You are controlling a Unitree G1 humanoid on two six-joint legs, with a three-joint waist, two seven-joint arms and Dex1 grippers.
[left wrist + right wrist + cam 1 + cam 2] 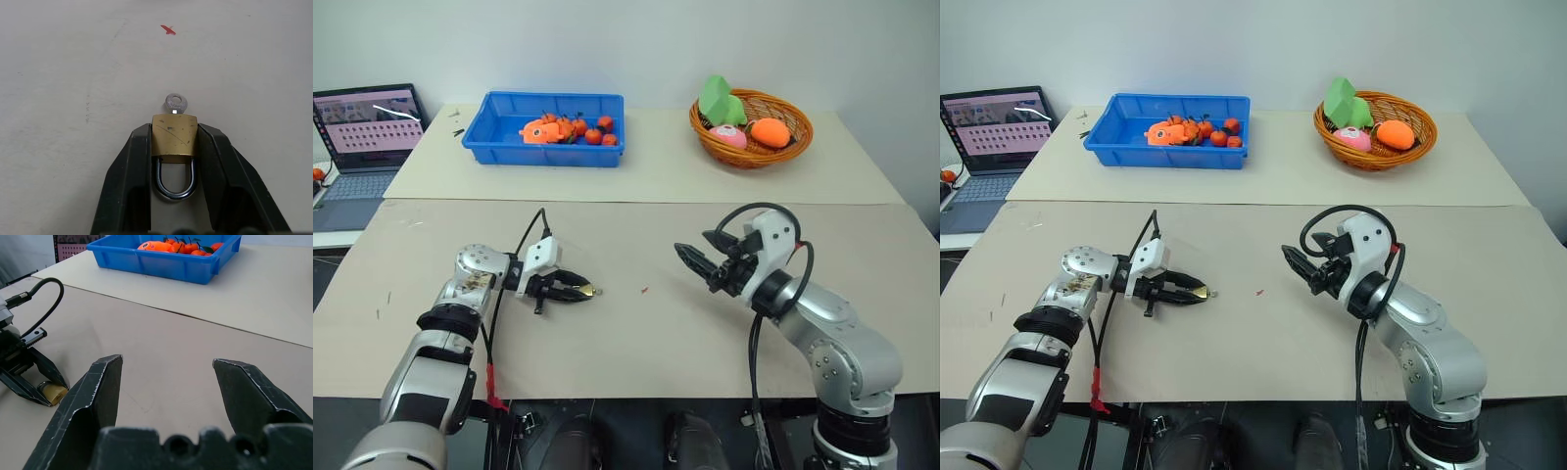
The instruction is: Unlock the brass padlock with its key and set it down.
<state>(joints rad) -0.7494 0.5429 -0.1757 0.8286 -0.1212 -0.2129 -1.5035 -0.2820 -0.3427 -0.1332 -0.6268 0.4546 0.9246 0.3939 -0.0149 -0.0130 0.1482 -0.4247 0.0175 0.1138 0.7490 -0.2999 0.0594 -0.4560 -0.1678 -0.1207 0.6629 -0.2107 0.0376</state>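
Left claw [173,147] is clamped on the padlock [174,138], black fingers [129,171] pressing both sides of the brass body, low over the surface [636,343]. The shackle sits back between the fingers; the key [175,103] sticks out of the body's far end (round silver head with a hole). Right claw [697,262] hangs above the surface, well apart from the padlock, fingers spread wide, nothing between them. A small red mark [644,290] lies between the two claws.
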